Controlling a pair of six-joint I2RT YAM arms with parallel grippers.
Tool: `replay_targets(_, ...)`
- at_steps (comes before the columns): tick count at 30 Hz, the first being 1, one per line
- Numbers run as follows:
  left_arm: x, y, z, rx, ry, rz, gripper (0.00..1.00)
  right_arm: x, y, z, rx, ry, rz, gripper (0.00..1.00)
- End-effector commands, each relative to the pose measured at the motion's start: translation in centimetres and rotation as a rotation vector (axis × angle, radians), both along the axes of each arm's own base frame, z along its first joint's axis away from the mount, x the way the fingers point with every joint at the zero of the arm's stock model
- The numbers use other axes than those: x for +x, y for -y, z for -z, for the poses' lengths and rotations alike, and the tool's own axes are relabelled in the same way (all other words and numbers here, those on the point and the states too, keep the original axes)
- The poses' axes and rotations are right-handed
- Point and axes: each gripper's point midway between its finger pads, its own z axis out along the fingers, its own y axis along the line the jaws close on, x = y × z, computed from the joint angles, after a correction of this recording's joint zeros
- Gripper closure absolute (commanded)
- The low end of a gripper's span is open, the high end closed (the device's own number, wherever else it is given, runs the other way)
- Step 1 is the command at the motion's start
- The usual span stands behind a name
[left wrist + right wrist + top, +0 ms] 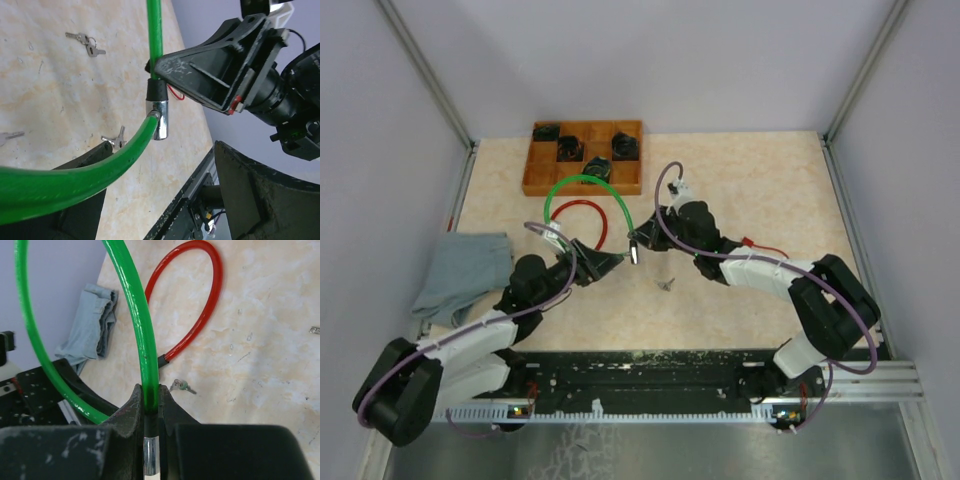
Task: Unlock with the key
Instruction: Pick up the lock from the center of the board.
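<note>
My right gripper [151, 395] is shut on the black collar of a green cable lock [582, 183], just above its chrome lock head [160, 120], and holds it off the table. The green cable loops back and passes between the fingers of my left gripper [160, 160]. Those jaws stand wide apart, and the cable rests by the lower finger [82, 165]. A key [666, 283] lies on the table under the two grippers. In the left wrist view this key [114, 141] sits just beyond the cable. No key is in either gripper.
A red cable lock [590, 215] lies behind the grippers. A wooden tray [542, 175] with several black padlocks stands at the back. A grey cloth [465, 272] lies at the left edge. More keys [85, 42] lie farther off on the table.
</note>
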Motion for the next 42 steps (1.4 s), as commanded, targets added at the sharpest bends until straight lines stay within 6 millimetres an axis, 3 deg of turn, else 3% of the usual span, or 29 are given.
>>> replay_targets(1, 0.1, -1.0, -1.1, 0.088, 0.025, -0.038, 0.14, 0.9, -0.4, -4.4, 0.027, 0.142, 0.014, 1.0)
replay_targets(7, -0.5, -2.0, -2.4, 0.22, 0.032, -0.026, 0.15, 1.4, -0.2, -4.1, -0.053, 0.183, 0.001, 1.0)
replay_targets(16, -1.8, -2.3, -4.3, 0.373, -0.021, 0.061, 0.16, 2.4, 1.3, -1.9, -0.158, 0.165, 0.03, 1.0)
replay_targets(21, -2.1, -4.4, -3.5, 0.459, -0.08, -0.008, 0.16, 3.2, 3.0, -1.1, -0.184, 0.155, 0.063, 1.0)
replay_targets(25, -2.0, -5.0, -3.1, 0.462, -0.076, -0.04, 0.16, 3.4, 3.1, -1.4, -0.218, 0.176, 0.028, 1.0)
replay_targets(32, -0.1, -1.1, -4.8, 0.312, 0.034, 0.05, 0.16, 2.4, 2.1, -1.5, -0.202, 0.173, -0.052, 1.0)
replay_targets(42, 1.7, 3.7, -0.2, 0.212, -0.025, 0.212, 0.25, 1.0, -0.2, -2.1, -0.147, 0.183, -0.156, 1.0)
